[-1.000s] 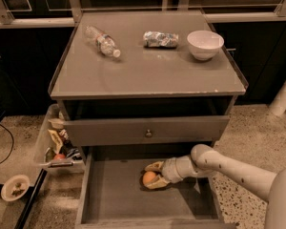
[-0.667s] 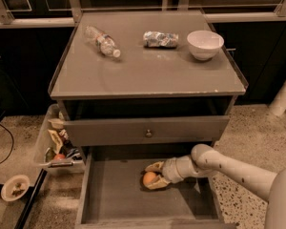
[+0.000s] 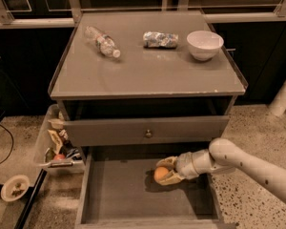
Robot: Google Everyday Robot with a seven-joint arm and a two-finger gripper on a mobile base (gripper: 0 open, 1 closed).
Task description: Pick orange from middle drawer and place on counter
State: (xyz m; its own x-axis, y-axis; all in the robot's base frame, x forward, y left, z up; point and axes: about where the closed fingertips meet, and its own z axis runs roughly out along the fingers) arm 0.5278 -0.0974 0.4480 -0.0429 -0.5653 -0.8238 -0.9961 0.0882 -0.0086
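Observation:
The orange (image 3: 159, 174) is a small round fruit inside the open middle drawer (image 3: 119, 194), right of the floor's centre. My gripper (image 3: 166, 171) reaches in from the right on a white arm. Its pale fingers (image 3: 170, 179) sit on either side of the orange, one behind it and one in front, closed around it. The orange looks close to the drawer floor. The counter (image 3: 148, 68) is the glossy grey top above the drawers.
On the counter lie a plastic bottle (image 3: 101, 40), a crumpled wrapper (image 3: 160, 39) and a white bowl (image 3: 205, 45). A drawer front with a round knob (image 3: 148, 133) sits above the open drawer. A clear bin of clutter (image 3: 57, 144) stands on the floor at the left.

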